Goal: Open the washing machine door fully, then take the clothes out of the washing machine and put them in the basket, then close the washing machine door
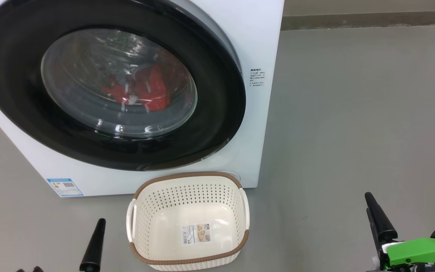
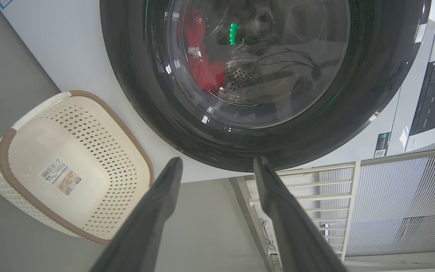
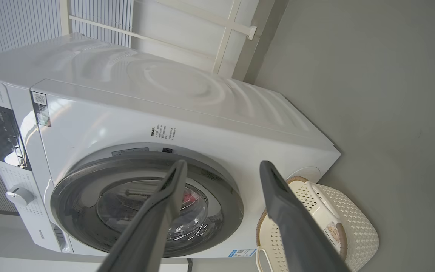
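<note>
The white washing machine [image 1: 266,37] fills the upper left of the head view. Its round washing machine door [image 1: 13,94], black-rimmed, lies against the front, and I cannot tell whether it is latched. Behind the glass lie the red clothes [image 1: 153,88], also seen from the left wrist [image 2: 202,71]. The cream basket [image 1: 189,175] stands empty on the floor right below the door. My left gripper [image 2: 218,160] is open, short of the door's lower rim [image 2: 134,75], with the basket [image 2: 6,151] to its side. My right gripper [image 3: 223,163] is open, well back from the machine [image 3: 202,124].
Grey floor [image 1: 353,113] spreads wide to the right of the machine, up to a wall skirting [image 1: 372,19]. A white slatted railing [image 2: 315,177] stands beside the machine. The dark control panel [image 2: 429,98] and a knob [image 3: 19,196] sit on the machine's top band.
</note>
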